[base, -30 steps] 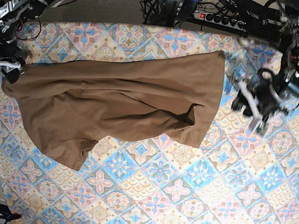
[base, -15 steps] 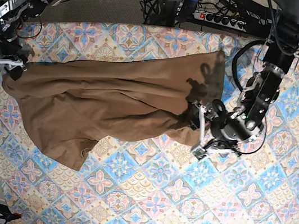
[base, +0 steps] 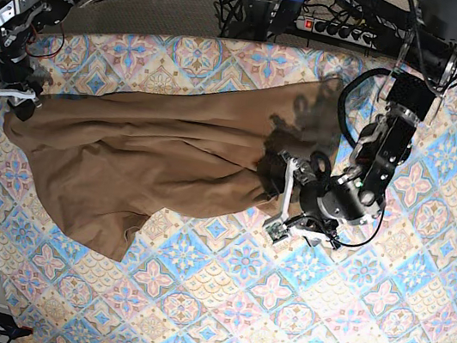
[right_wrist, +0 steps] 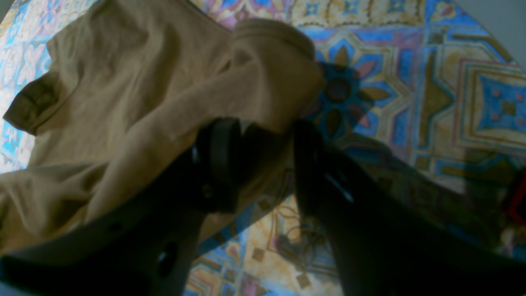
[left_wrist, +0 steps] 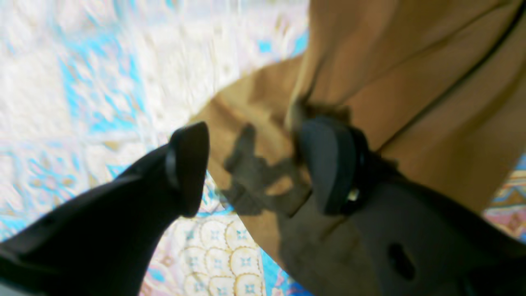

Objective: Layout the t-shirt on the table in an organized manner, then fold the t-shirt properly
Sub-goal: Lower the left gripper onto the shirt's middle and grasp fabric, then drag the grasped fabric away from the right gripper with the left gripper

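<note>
While still far from flat, lies spread in a long rumpled band: the t-shirt [base: 161, 156], running from the left edge of the base view to just right of centre, a lower flap trailing toward the lower left. Rests throughout on the patterned bench [base: 215, 309], whose lower half shows bare cloth.

Has swung, within the last second, from well clear at the upper right down and leftward to the shirt's right-hand corner: the left gripper [base: 286, 200]. Now hangs over that corner at mid-frame, jaws spread wide, wider than when the move began. Straddles a brown fold in the left wrist view [left_wrist: 254, 172], one finger over the tiles, the other above the cloth, nothing pinched between them. Reads as an approach to grasp that corner, with the closing yet to come.

Has not shifted across the same second: the right gripper [base: 10, 93], at the far left edge of the base view. Shows in the right wrist view [right_wrist: 263, 160] jaws partly apart with the shirt's end lying below them; does not look like a hold, though hard to confirm in the shadow.

Suggests both ends about to be taken for a stretch-out; layout stage, folding not begun.
</note>
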`<state>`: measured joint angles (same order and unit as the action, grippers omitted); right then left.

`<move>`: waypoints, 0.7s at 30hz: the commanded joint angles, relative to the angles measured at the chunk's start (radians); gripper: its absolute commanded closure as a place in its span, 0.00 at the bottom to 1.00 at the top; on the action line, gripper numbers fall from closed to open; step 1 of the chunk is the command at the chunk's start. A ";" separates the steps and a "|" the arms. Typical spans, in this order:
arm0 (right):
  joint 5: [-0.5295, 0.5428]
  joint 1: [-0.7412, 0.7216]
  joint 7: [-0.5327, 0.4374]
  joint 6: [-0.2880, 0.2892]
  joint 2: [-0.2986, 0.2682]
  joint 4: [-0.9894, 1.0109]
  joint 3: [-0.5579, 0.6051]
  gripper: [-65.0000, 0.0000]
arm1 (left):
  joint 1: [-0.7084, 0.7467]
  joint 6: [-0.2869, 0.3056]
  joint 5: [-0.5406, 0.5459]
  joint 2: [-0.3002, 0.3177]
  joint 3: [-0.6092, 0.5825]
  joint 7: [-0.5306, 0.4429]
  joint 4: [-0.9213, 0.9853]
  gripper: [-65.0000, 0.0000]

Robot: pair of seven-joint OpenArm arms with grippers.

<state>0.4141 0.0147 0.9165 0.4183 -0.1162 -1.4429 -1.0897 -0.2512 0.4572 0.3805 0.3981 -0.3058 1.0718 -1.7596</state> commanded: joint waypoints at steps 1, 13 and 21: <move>0.019 -0.009 -0.021 0.006 -0.020 -0.020 -0.002 0.67 | 0.000 -0.004 0.001 0.019 0.021 -0.005 -0.055 0.43; 0.019 -0.012 -0.021 0.006 0.000 -0.020 -0.002 0.67 | 0.016 0.007 -0.008 0.009 -0.003 0.071 0.000 0.43; 0.019 -0.009 -0.021 0.006 0.000 -0.020 -0.002 0.68 | 0.016 0.044 -0.010 -0.023 -0.031 -0.077 0.129 0.43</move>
<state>0.4149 0.0147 0.9169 0.4179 -0.0998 -1.4429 -1.0908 -0.2134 0.4984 0.3618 0.3756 -0.3424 1.0119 -1.6157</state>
